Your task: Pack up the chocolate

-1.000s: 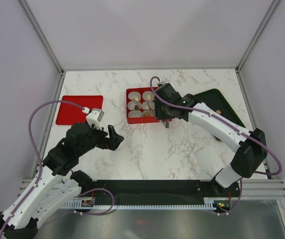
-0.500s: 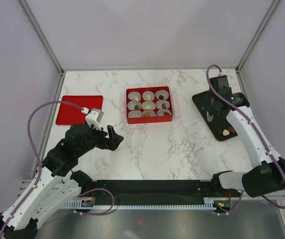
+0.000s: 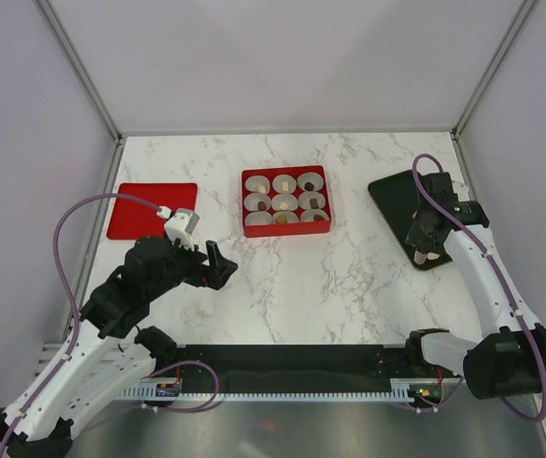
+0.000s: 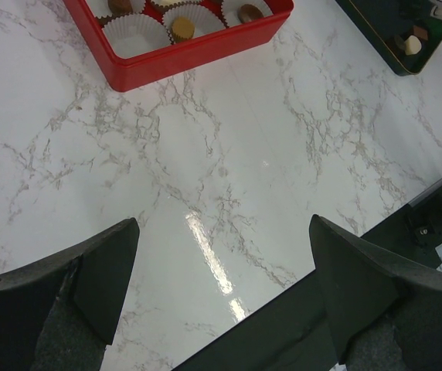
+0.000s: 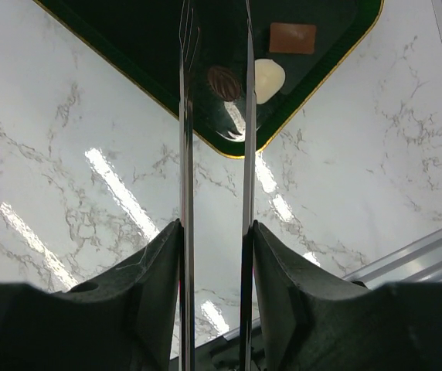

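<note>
Chocolate (image 5: 223, 83) lay on the dark tray (image 5: 128, 31), judged light, smooth, easily marred; right end effector (image 5: 215, 228) clamped tweezers (image 5: 185, 154), tips apart flanking a brown piece's sides; left end effector (image 4: 222, 232) spread

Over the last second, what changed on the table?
The right pincer swung from over the red box rightward to the dark tray, then toward its near end above the chocolate, tweezers still clamped. The left pincer stayed open and still.
</note>
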